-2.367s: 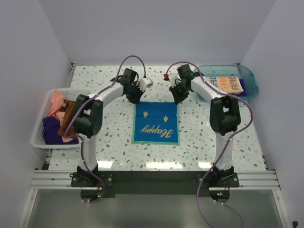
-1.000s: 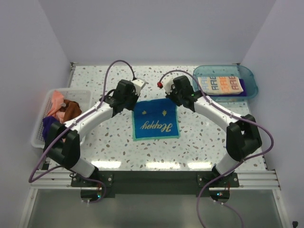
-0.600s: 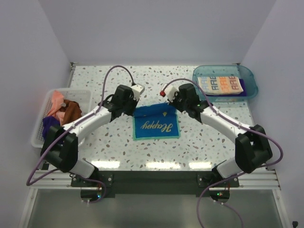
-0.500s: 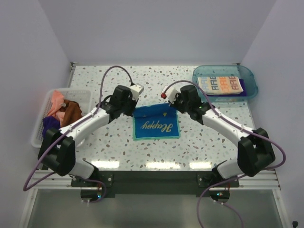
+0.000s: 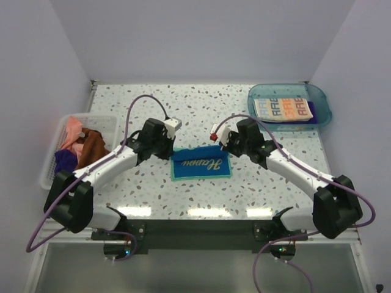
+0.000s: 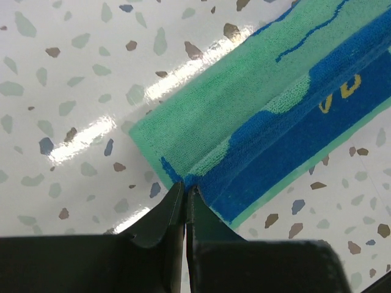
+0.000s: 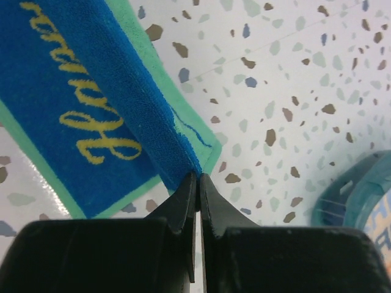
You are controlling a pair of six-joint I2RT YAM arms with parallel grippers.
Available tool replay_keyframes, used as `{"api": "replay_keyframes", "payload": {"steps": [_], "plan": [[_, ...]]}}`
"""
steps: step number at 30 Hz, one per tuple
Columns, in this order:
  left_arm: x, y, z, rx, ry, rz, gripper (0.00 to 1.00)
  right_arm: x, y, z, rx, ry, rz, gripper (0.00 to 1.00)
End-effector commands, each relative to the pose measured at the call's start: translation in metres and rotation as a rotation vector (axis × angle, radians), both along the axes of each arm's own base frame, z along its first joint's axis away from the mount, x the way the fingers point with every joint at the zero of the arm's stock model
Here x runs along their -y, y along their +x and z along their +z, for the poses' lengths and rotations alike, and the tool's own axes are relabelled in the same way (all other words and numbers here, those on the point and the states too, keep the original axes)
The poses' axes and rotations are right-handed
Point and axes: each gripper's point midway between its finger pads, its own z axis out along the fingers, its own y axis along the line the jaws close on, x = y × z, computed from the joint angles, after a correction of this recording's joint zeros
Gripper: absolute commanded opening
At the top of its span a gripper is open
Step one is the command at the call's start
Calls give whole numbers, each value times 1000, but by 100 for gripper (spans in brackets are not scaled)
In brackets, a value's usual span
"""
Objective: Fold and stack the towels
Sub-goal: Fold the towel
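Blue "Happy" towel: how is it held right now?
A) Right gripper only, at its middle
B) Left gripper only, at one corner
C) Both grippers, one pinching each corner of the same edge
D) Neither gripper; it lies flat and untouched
C: in the wrist views the left gripper and the right gripper are each shut on a corner of the blue Happy towel, and the top view puts them at opposite ends of its far edge.

Happy towel (image 5: 200, 163) mid-desk (image 5: 244, 195), between the two arms. Left pincer (image 6: 185, 186) pinches its far-left corner, right pincer (image 7: 198, 177) its far-right corner; that edge is raised over the near half. Basket (image 5: 49, 165) at the left edge, heap of towels (image 5: 82, 143) inside. Tray (image 5: 322, 97) far right; lettered towel (image 5: 282, 109) in it, on another towel (image 5: 316, 119).
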Motion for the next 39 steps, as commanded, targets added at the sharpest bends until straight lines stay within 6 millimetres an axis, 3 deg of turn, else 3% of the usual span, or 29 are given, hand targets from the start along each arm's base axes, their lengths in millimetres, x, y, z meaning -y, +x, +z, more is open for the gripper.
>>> {"api": "replay_keyframes", "payload": {"steps": [1, 7, 18, 28, 36, 39], "plan": [[-19, -16, -14, -77, 25, 56, 0, 14, -21, -11, -95, -29, -6, 1], [-18, -29, -29, -151, 25, 47, 0, 15, -45, -31, -225, -42, 3, 0], [-17, -54, -61, -297, 42, 32, 0, 20, -50, -54, -324, -91, -37, 0], [-12, -65, -75, -359, 72, 2, 1, 15, -62, -72, -425, -113, -32, 0], [-7, -67, -71, -349, 73, -20, 1, 16, -66, -75, -457, -119, -53, 0], [-6, -67, -68, -339, 70, -19, 6, 16, -67, -75, -461, -122, -57, 1]]}}
